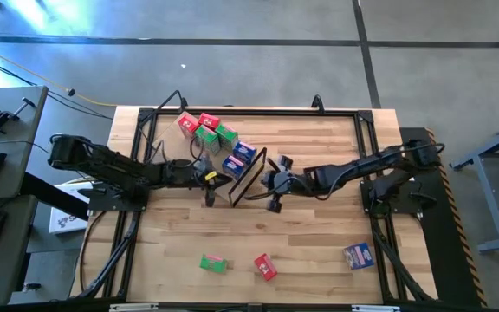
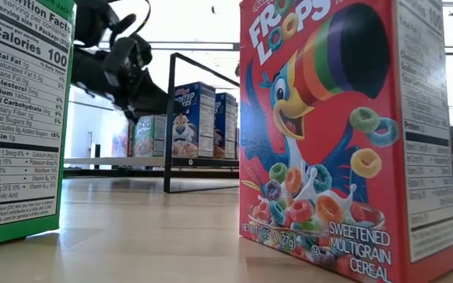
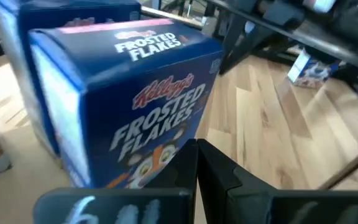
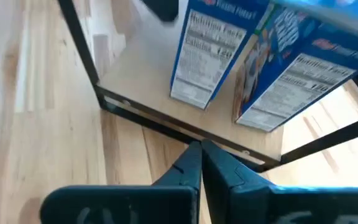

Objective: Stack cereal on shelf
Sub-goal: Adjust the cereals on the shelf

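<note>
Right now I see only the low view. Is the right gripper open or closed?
Observer: Shut. The right gripper has its fingertips together, just before the thin dark metal frame of the light-tan plywood shelf.
Operator: And the left one?
Observer: The left gripper is shut too, close to a blue Frosted Flakes cardboard box.
Operator: Any loose box I miss?
Observer: Yes, a small blue cardboard box lies on the striped wooden tabletop, on the right arm's side.
</note>
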Robot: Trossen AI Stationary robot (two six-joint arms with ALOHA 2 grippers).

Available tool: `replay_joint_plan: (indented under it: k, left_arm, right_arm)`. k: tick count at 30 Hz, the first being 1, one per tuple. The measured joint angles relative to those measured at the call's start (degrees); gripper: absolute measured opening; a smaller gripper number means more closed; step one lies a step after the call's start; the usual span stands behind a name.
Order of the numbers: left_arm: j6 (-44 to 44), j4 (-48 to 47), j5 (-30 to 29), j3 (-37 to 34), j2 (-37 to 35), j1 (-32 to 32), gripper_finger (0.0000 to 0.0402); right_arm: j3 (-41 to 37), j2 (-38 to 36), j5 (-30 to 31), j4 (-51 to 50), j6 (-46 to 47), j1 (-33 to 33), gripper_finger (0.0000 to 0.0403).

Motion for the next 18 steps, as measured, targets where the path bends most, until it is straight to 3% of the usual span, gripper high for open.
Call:
replay_joint_plan:
  k: [9, 18]
  left_arm:
    - [1.9, -0.4, -0.1, 3.3, 5.7, 2.4, 0.0000]
    - [2.4, -4.1, 1.2, 3.8, 3.7, 3.8, 0.0000]
  right_arm:
    - [-4.6, -3.4, -0.3, 2.5, 1.3, 0.8, 0.0000]
    - [-5.4, -3.5, -1.0, 3.0, 1.0, 0.8, 0.0000]
